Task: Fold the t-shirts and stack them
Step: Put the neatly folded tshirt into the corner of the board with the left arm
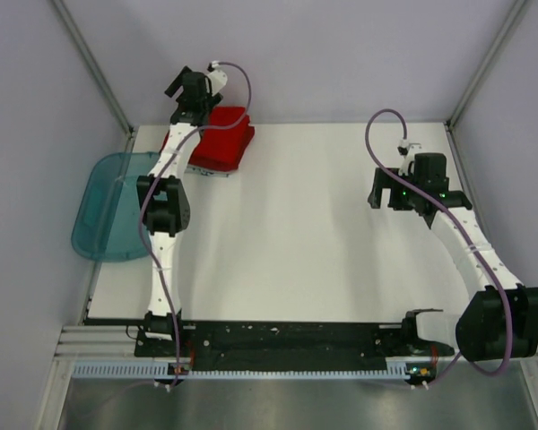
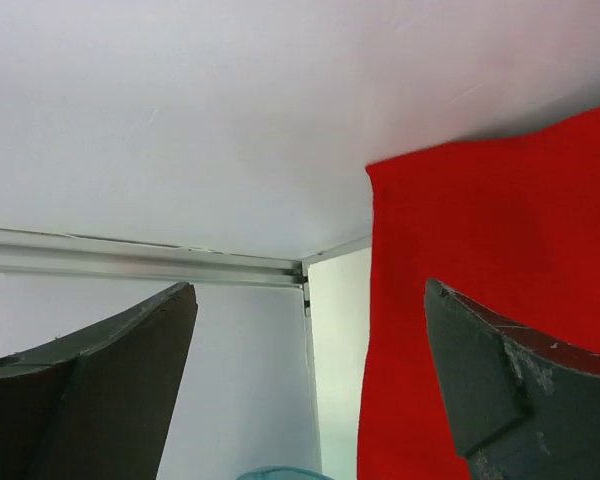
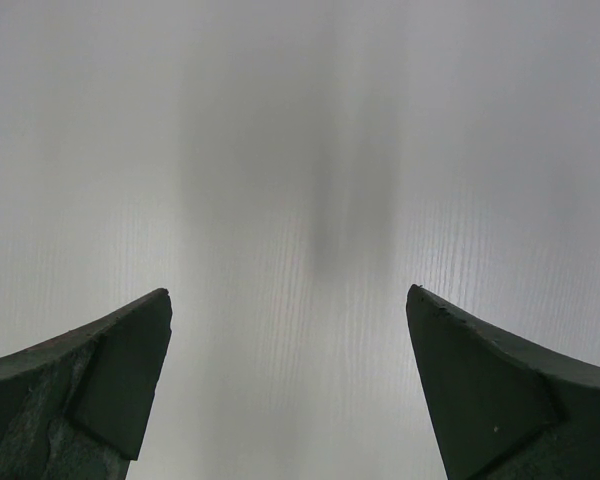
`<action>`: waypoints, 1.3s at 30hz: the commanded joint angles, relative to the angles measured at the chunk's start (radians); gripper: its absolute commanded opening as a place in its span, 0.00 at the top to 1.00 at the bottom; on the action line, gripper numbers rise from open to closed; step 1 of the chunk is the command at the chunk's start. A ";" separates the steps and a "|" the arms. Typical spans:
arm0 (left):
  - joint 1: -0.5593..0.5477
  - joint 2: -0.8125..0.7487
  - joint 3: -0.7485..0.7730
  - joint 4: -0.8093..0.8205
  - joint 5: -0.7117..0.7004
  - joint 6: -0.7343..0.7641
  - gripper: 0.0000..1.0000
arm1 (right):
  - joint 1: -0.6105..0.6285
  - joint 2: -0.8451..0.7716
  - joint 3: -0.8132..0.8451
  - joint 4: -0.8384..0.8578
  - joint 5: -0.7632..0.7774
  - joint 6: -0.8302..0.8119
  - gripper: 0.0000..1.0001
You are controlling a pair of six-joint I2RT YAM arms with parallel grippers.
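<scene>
Top view: high, from the near side, looking down on the whole surface [image 1: 323, 233]. Left wrist: close, past its jaws, facing the far-left corner; shares shirts [image 2: 480, 260] and tub [image 2: 280, 474] with top. Right wrist: close, straight onto the surface.

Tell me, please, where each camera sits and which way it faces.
Top external: above and behind the bases, looking down on the white table; left arm and right arm show.
Left wrist: on the left arm, facing the red t-shirts and corner frame rail; open left claw shows.
Right wrist: on the right arm, facing down at the white table; open right claw shows.
Shared: top external and left wrist both show the red t-shirts.
</scene>
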 commanded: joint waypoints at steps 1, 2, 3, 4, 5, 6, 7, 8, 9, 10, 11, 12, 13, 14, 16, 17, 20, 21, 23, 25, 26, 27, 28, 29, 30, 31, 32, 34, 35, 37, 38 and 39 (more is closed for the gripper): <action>-0.018 -0.085 0.016 0.015 -0.003 -0.091 0.01 | -0.004 0.001 0.010 0.015 -0.004 -0.008 0.01; -0.034 -0.136 -0.063 0.013 0.036 -0.101 0.02 | -0.004 0.003 0.010 0.015 -0.007 -0.007 0.01; -0.057 -0.185 -0.139 0.013 0.071 -0.101 0.03 | -0.004 0.006 0.010 0.015 -0.010 -0.005 0.01; -0.083 -0.219 -0.214 -0.001 0.109 -0.101 0.05 | -0.006 0.007 0.010 0.014 -0.014 -0.003 0.01; -0.105 -0.247 -0.268 -0.022 0.137 -0.101 0.07 | -0.004 0.009 0.010 0.014 -0.017 -0.003 0.01; -0.129 -0.257 -0.296 -0.054 0.162 -0.116 0.11 | -0.006 0.009 0.008 0.014 -0.020 -0.003 0.01; -0.146 -0.256 -0.306 -0.093 0.180 -0.136 0.18 | -0.006 0.009 0.010 0.015 -0.023 -0.002 0.01; -0.160 -0.248 -0.305 -0.138 0.199 -0.156 0.23 | -0.006 0.006 0.008 0.014 -0.026 -0.002 0.01; -0.172 -0.236 -0.302 -0.171 0.209 -0.177 0.26 | -0.006 0.003 0.007 0.014 -0.030 -0.002 0.01; -0.182 -0.222 -0.304 -0.188 0.214 -0.191 0.27 | -0.006 0.000 0.007 0.015 -0.036 0.000 0.01; -0.191 -0.212 -0.307 -0.199 0.214 -0.197 0.29 | -0.006 -0.005 0.004 0.015 -0.040 0.000 0.01; -0.197 -0.199 -0.307 -0.206 0.210 -0.203 0.32 | -0.004 -0.009 0.002 0.014 -0.041 0.003 0.01; -0.202 -0.186 -0.302 -0.217 0.211 -0.210 0.37 | -0.004 -0.015 0.002 0.015 -0.044 0.001 0.01; -0.205 -0.172 -0.293 -0.235 0.211 -0.216 0.43 | -0.006 -0.020 -0.001 0.014 -0.047 0.004 0.01; -0.209 -0.132 -0.256 -0.278 0.206 -0.226 0.46 | -0.004 -0.028 -0.009 0.018 -0.053 0.007 0.01; -0.209 -0.120 -0.244 -0.289 0.199 -0.231 0.46 | -0.006 -0.028 -0.012 0.018 -0.058 0.010 0.01; -0.209 -0.109 -0.270 -0.279 0.208 -0.236 0.50 | -0.006 -0.031 -0.013 0.023 -0.072 0.016 0.01; -0.214 -0.118 -0.286 -0.279 0.229 -0.236 0.50 | -0.006 -0.031 -0.013 0.023 -0.076 0.020 0.01; -0.234 -0.162 -0.346 -0.279 0.252 -0.233 0.49 | -0.004 -0.034 -0.019 0.029 -0.083 0.026 0.01; -0.271 -0.237 -0.426 -0.288 0.246 -0.245 0.44 | -0.006 -0.040 -0.030 0.041 -0.089 0.036 0.01; -0.289 -0.292 -0.479 -0.286 0.265 -0.254 0.41 | -0.006 -0.042 -0.035 0.053 -0.089 0.046 0.01; -0.304 -0.343 -0.547 -0.283 0.294 -0.268 0.38 | -0.006 -0.045 -0.039 0.064 -0.089 0.055 0.01; -0.318 -0.410 -0.626 -0.277 0.326 -0.283 0.34 | -0.004 -0.048 -0.052 0.076 -0.087 0.067 0.01; -0.329 -0.470 -0.697 -0.263 0.353 -0.297 0.31 | -0.004 -0.058 -0.062 0.090 -0.077 0.085 0.01; -0.337 -0.560 -0.809 -0.243 0.370 -0.314 0.29 | -0.004 -0.075 -0.084 0.113 -0.064 0.107 0.01; -0.343 -0.633 -0.896 -0.224 0.415 -0.331 0.27 | -0.006 -0.094 -0.113 0.138 -0.057 0.121 0.01; -0.344 -0.693 -0.969 -0.199 0.430 -0.347 0.25 | -0.004 -0.118 -0.142 0.174 -0.050 0.141 0.01; -0.344 -0.826 -1.120 -0.148 0.429 -0.372 0.23 | -0.004 -0.173 -0.212 0.250 -0.044 0.174 0.01; -0.343 -0.880 -1.196 -0.124 0.420 -0.374 0.22 | -0.004 -0.199 -0.252 0.291 -0.043 0.193 0.01; -0.343 -0.987 -1.329 -0.076 0.397 -0.378 0.21 | -0.006 -0.256 -0.328 0.368 -0.034 0.228 0.01; -0.341 -1.042 -1.401 -0.049 0.386 -0.374 0.21 | -0.006 -0.282 -0.367 0.404 -0.026 0.239 0.01; -0.338 -1.098 -1.464 -0.020 0.384 -0.371 0.21 | -0.006 -0.311 -0.401 0.432 -0.006 0.254 0.01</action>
